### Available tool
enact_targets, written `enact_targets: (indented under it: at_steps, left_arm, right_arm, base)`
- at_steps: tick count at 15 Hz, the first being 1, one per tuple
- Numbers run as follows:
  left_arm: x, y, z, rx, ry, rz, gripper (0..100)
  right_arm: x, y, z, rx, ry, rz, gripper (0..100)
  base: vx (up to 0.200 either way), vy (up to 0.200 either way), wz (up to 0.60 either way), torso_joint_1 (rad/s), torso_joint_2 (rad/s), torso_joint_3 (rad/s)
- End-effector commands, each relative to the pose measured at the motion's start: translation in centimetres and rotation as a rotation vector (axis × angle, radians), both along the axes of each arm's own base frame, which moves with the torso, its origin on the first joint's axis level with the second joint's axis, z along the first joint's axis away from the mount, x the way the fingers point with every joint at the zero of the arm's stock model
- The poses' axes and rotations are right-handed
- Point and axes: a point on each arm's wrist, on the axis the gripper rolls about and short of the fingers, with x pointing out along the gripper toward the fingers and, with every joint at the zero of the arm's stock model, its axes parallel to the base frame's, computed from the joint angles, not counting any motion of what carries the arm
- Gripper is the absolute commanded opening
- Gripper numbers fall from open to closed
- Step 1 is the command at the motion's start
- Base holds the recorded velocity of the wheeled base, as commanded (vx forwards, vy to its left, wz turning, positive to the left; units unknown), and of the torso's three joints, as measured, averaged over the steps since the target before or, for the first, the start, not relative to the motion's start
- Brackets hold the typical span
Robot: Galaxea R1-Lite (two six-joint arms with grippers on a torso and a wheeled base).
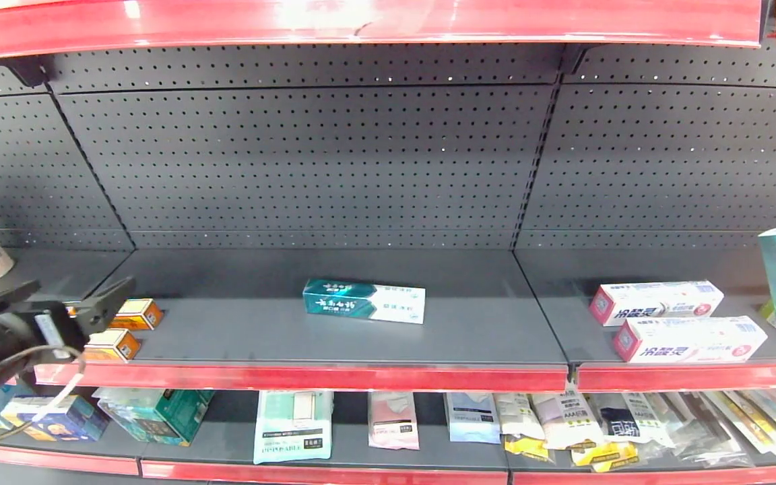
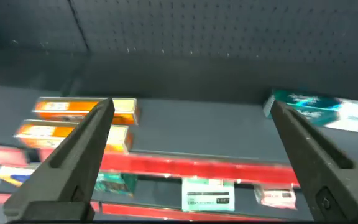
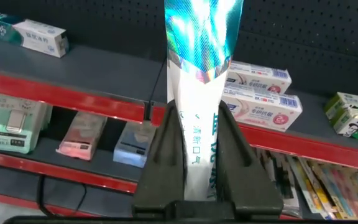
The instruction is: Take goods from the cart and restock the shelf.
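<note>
The left pincer [image 2: 191,109] is held wide open in front of the left end of the shelf [image 1: 294,340], with nothing between its fingers. Just beyond it, two orange boxes [image 1: 135,314] are seen lying one behind the other near the shelf's front left corner; the nearer one sits at the red front edge.

The right pincer [image 3: 199,112] is closed on a toothpaste box [image 3: 201,37]. The box is held upright by its white lower part, with its shiny teal end uppermost. In the head view it is seen at the right, in front of the shelf's right section.

A teal and white toothpaste box [image 1: 364,301] lies flat near the middle of the shelf, well apart from the other goods. On the right section, two pink and white toothpaste boxes [image 1: 657,302] are laid side by side, parallel to the front edge, the nearer one close to that edge. A green and white carton [image 3: 353,115] is seen farther toward the right end.

On the lower shelf [image 1: 347,411], flat packets and small cartons are laid in a row.
</note>
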Motion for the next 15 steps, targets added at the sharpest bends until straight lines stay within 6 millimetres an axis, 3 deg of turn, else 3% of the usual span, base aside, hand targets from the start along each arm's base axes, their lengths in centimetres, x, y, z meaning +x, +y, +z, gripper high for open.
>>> enact_targets:
  at_steps: [1, 3, 7, 11, 15]
  left_arm:
    - [7.0, -2.8, -2.4, -0.044, 0.117, -0.061, 100]
    - [10.3, -5.2, -3.1, -0.115, 0.142, -0.091, 100]
    - [15.0, -9.0, -5.5, -0.152, 0.136, -0.203, 100]
    - [17.0, -12.7, -8.5, -0.142, 0.169, -0.305, 100]
    - [19.5, -15.5, -8.7, -0.157, 0.128, -0.386, 100]
  right_arm:
    - [0.0, 0.0, -0.1, -0.001, 0.004, 0.0, 0]
    - [0.0, 0.0, -0.2, -0.009, 0.007, 0.001, 0]
    - [0.0, 0.0, -0.4, -0.012, 0.014, -0.019, 0]
    - [-0.2, 0.0, -0.5, -0.032, 0.025, -0.017, 0]
    - [-1.2, -0.1, -1.1, -0.052, 0.022, -0.02, 0]
  base:
    - [0.0, 0.0, 0.0, 0.0, 0.0, 0.0]
    - [0.0, 0.0, 0.0, 0.0, 0.0, 0.0]
    - [0.0, 0.0, 0.0, 0.0, 0.0, 0.0]
    - [0.0, 0.0, 0.0, 0.0, 0.0, 0.0]
    - [0.0, 0.0, 0.0, 0.0, 0.0, 0.0]
